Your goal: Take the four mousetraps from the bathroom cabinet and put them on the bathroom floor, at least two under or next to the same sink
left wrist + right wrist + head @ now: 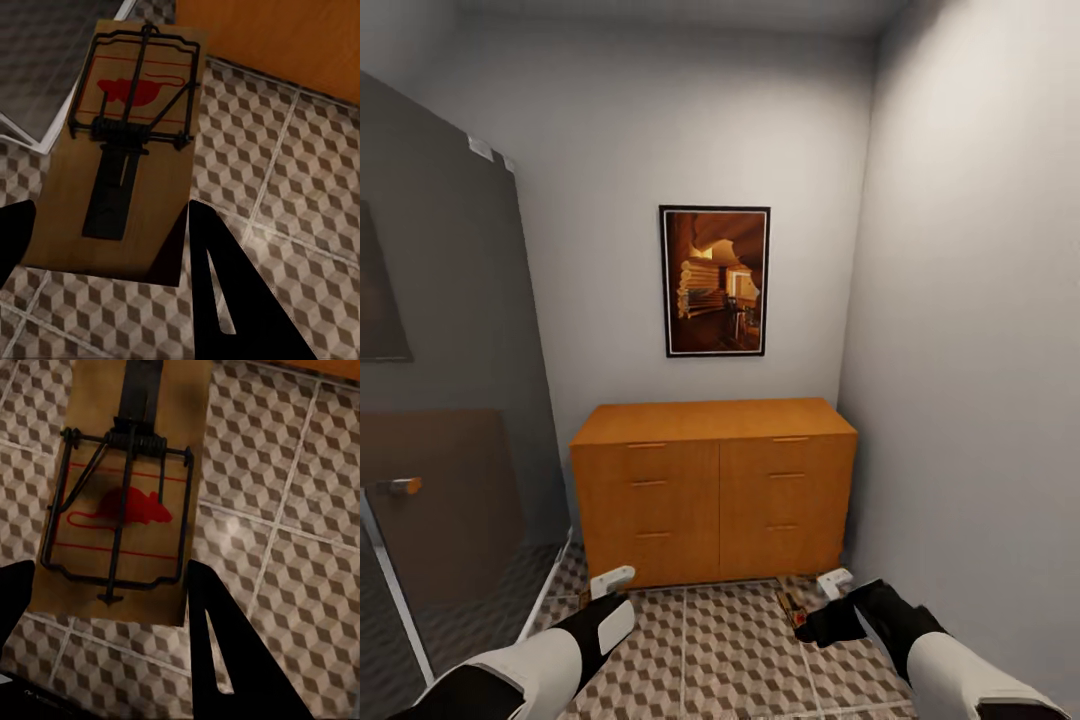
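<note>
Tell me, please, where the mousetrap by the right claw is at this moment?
The mousetrap is held above the tiled floor in the head view's lower right, just in front of the cabinet and in the right claw.

Two tan mousetraps (pixel 120 157) (pixel 124 502), held above cube-patterned floor (pixel 730 640); orange cabinet (pixel 715 490) shut

**Two traps before the drawers**

The cabinet (pixel 715 490) stands against the back wall, a framed picture (pixel 715 281) above it. One mousetrap (pixel 124 154) is held above the bathroom floor (pixel 730 650) before its left side, another mousetrap (pixel 124 499) before its right.
</note>
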Controlling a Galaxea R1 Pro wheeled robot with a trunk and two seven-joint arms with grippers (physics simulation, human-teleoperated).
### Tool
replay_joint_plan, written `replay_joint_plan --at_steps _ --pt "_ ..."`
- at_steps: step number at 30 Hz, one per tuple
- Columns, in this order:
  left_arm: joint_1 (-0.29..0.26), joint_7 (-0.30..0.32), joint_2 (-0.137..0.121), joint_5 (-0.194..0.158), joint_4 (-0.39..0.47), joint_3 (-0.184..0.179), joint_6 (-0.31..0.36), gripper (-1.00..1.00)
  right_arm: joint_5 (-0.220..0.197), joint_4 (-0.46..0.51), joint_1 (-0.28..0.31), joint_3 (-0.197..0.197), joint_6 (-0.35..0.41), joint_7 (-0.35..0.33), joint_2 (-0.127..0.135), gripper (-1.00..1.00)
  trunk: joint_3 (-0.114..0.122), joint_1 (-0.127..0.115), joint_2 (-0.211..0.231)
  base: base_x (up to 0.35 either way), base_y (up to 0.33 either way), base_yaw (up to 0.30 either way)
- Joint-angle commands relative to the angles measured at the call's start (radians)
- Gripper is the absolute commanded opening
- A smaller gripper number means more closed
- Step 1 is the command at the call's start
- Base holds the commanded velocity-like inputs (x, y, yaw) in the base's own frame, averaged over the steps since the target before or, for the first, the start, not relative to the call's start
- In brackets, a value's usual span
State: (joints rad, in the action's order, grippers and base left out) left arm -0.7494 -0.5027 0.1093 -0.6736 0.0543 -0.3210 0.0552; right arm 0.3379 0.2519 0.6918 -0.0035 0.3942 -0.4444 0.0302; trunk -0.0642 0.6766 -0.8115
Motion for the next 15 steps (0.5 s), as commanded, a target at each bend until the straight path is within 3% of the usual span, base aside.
replay_joint_plan --at_steps 1,3,5,6,8,9,11,12,15 --pt "0.001 -0.006 0.0 0.0 0.002 -0.009 0.004 -1.0 0.0 -0.051 0.001 -0.003 -0.026 0.019 -0.005 -1.0 -0.002 0.0 -0.002 -0.348 0.0 0.0" --pt "0.013 0.007 -0.001 0.0 0.001 -0.008 -0.006 -1.0 -0.001 -0.184 0.0 -0.003 -0.109 0.091 -0.026 -1.0 -0.002 0.0 -0.002 -0.348 0.0 0.0" --pt "0.035 0.022 -0.001 0.0 0.001 -0.008 -0.03 -1.0 -0.001 -0.244 0.0 -0.003 -0.165 0.142 -0.043 -1.0 -0.002 0.0 -0.002 -0.348 0.0 0.0" --pt "0.07 0.045 -0.002 -0.002 -0.001 -0.008 -0.082 -1.0 0.002 -0.276 -0.028 -0.003 -0.22 0.218 -0.063 -1.0 -0.002 0.0 -0.002 -0.348 0.0 0.0" --pt "0.097 0.049 -0.002 -0.002 -0.005 -0.009 -0.107 -1.0 0.006 -0.281 -0.079 -0.003 -0.231 0.24 -0.066 -1.0 -0.002 0.0 -0.002 -0.348 0.0 0.0" --pt "0.128 0.051 -0.001 -0.001 -0.007 -0.009 -0.154 -1.0 0.009 -0.283 -0.119 -0.002 -0.246 0.254 -0.067 -1.0 -0.002 0.0 -0.002 -0.348 0.0 0.0" --pt "0.154 0.051 0.001 -0.001 -0.008 -0.009 -0.184 -1.0 0.006 -0.283 -0.142 -0.002 -0.289 0.279 -0.066 -1.0 -0.002 0.0 -0.002 -0.348 0.0 0.0" --pt "0.199 0.052 0.003 0.006 -0.008 -0.009 -0.205 -1.0 0.003 -0.284 -0.184 -0.002 -0.356 0.34 -0.065 -1.0 -0.002 0.0 -0.002 -0.348 0.0 0.0" --pt "0.225 0.053 0.004 0.012 -0.008 -0.009 -0.221 -1.0 0.0 -0.284 -0.212 -0.002 -0.368 0.352 -0.064 -1.0 -0.002 0.0 -0.002 -0.348 0.0 0.0"
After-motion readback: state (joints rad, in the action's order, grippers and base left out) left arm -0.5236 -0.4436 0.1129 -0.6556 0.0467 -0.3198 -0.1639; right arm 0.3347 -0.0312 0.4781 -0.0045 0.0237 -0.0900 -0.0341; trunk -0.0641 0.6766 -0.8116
